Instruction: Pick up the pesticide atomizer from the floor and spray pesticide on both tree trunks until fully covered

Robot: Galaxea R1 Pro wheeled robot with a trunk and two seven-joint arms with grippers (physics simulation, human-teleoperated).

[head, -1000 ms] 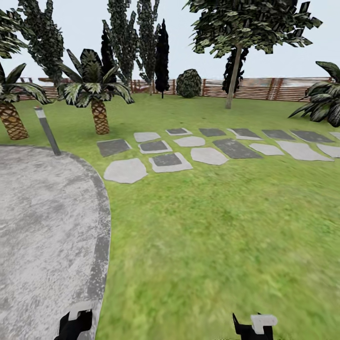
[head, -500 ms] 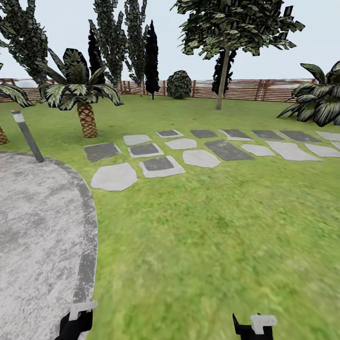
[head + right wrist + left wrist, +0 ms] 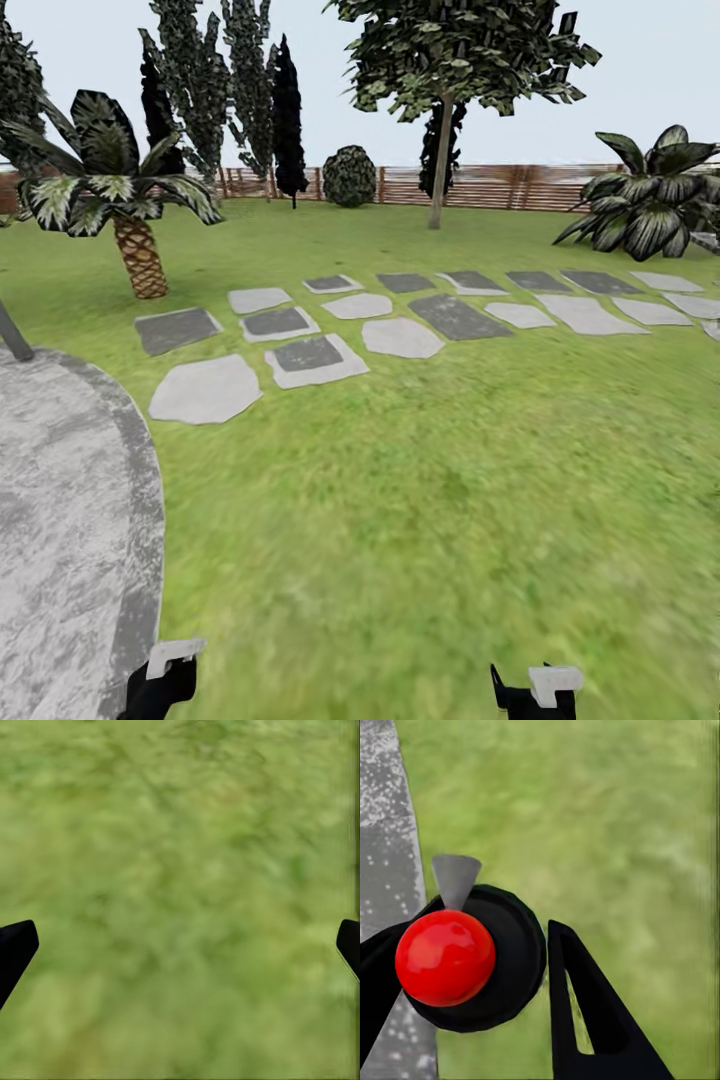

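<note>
In the left wrist view the pesticide atomizer (image 3: 445, 957) shows from above: a red round top, a dark body and a grey nozzle. My left gripper (image 3: 472, 971) is shut on it, one black finger on each side, above the edge where the floor (image 3: 382, 832) meets the grass. My right gripper (image 3: 182, 945) hangs open over bare lawn. In the head view both arms' ends sit at the bottom edge, left (image 3: 160, 685) and right (image 3: 530, 690). The grey speckled floor (image 3: 60, 520) curves along the left. Both trees are in view.
The garden lawn (image 3: 420, 500) spreads ahead, crossed by grey stepping stones (image 3: 400, 337). A small palm (image 3: 138, 255) stands at the left, a thin-trunked dark-leaved tree (image 3: 440, 170) and a brown slat fence (image 3: 480, 187) at the back, a broad-leaved plant (image 3: 650, 205) at the right.
The whole head view has slid left, so the camera has turned to the right; the grey post has nearly left the picture. Both grippers keep their places.
</note>
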